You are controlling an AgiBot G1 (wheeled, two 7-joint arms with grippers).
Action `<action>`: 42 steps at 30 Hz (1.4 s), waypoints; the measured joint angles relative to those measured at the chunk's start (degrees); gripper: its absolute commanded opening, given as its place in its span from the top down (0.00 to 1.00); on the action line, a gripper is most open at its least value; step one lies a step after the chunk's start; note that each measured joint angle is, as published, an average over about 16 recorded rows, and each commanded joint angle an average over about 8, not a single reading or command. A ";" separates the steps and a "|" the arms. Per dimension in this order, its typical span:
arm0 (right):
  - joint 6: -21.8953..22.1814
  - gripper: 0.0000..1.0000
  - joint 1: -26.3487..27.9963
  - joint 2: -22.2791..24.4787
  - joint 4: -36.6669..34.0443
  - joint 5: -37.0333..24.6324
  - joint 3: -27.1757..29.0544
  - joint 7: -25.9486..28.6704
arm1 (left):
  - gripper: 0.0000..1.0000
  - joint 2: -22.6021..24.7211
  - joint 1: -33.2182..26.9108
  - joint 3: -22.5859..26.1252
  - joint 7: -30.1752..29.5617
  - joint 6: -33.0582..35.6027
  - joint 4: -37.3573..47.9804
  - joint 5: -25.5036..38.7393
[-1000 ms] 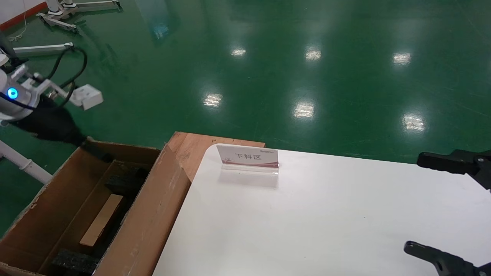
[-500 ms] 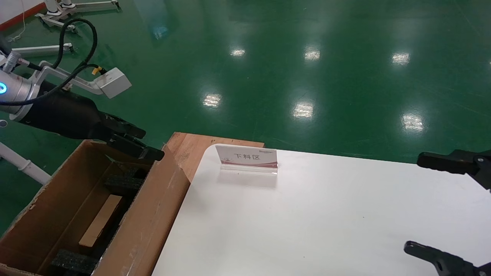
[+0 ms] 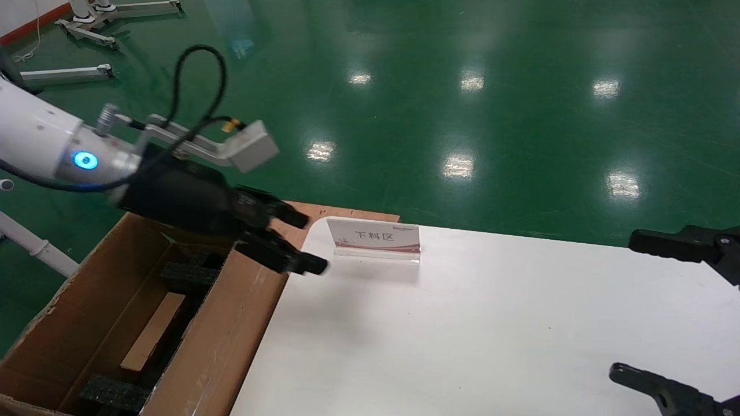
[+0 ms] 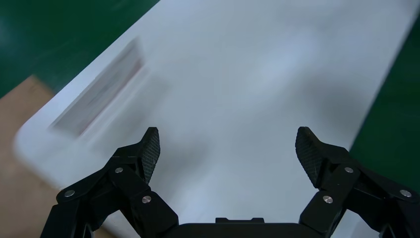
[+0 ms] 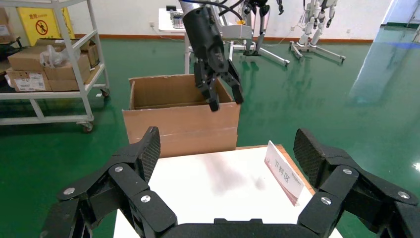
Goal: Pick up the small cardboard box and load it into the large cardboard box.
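The left gripper (image 3: 298, 240) hangs over the far left corner of the white table (image 3: 491, 323) in the head view, fingers spread wide and holding nothing, beside the sign card (image 3: 374, 237). The small cardboard box (image 3: 153, 330) stands edge-on down inside the large cardboard box (image 3: 225, 341), well below and behind the claw, between black foam blocks (image 3: 185, 274). The right gripper (image 3: 665, 312) hovers open at the table's right edge.

In the left wrist view, the fingertips (image 4: 150, 148) sit wide apart above bare tabletop.

In the right wrist view, the right gripper (image 5: 228, 148) gapes wide, facing the large carton and the left claw above it.
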 measured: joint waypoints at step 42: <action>0.05 0.00 0.03 0.05 -0.01 0.08 -0.12 -0.06 | 0.00 1.16 56.31 -81.32 15.78 7.61 -22.08 2.38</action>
